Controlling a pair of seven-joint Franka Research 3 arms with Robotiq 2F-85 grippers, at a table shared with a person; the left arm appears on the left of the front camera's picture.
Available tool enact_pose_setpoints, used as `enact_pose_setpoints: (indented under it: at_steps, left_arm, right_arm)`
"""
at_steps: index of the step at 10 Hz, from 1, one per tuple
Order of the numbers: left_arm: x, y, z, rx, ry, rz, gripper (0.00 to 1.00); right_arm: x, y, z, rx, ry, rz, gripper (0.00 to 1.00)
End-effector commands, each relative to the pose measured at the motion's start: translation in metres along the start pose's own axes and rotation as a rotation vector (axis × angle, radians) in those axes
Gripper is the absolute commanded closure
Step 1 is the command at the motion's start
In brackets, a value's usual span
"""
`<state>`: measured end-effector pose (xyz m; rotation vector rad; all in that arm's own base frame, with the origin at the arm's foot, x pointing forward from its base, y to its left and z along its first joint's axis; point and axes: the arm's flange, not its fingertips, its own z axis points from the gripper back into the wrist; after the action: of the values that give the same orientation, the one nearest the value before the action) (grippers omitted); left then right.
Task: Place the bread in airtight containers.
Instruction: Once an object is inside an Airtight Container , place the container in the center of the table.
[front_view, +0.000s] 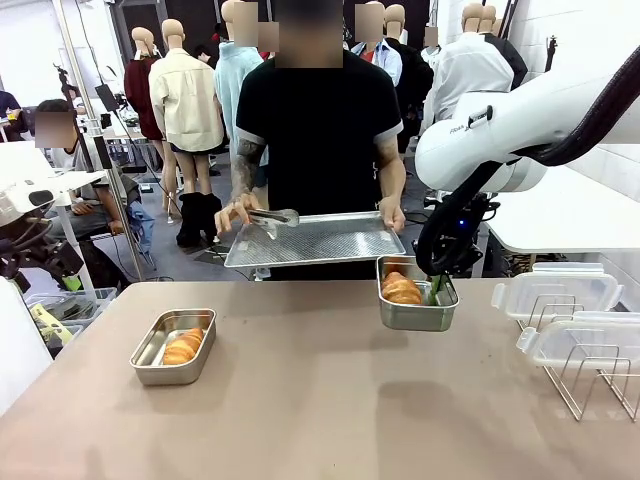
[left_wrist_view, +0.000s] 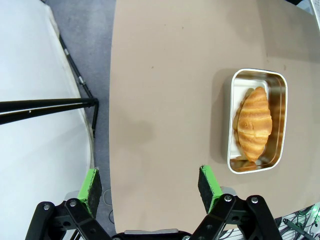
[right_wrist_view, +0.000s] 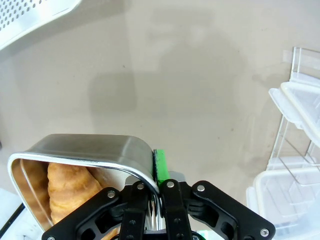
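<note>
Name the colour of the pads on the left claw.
Bright green pads on the left claw, clearest in the left wrist view.

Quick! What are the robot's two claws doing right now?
Left gripper: open, holding nothing.
Right gripper: shut on the rim of a steel box with a croissant inside.

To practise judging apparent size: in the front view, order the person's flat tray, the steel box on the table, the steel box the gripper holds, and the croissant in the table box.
1. flat tray
2. steel box on the table and held steel box: alike, unranked
3. croissant, smallest
</note>
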<state>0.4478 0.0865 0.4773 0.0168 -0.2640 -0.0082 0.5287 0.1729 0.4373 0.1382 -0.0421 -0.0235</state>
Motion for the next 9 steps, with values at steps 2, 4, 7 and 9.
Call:
enact_pose_setpoints:
  at_steps: [2, 4, 7, 9]
  left_arm:
    - [-0.0032, 0.0015, 0.0013, -0.005, 0.004, -0.014, 0.0]
    - [-0.0032, 0.0015, 0.0013, -0.005, 0.004, -0.014, 0.0]
    - [-0.0032, 0.0015, 0.0013, -0.005, 0.004, -0.014, 0.0]
    - [-0.0032, 0.0015, 0.0013, -0.005, 0.004, -0.014, 0.0]
  right_arm:
    - [-0.0003, 0.0014, 0.001, 0.005, -0.018, -0.002, 1.0]
    - [-0.0003, 0.0014, 0.001, 0.005, -0.018, -0.002, 1.0]
    - [-0.0003, 0.0014, 0.001, 0.005, -0.018, -0.002, 1.0]
    - [-0.0003, 0.0014, 0.001, 0.005, -0.018, -0.002, 1.0]
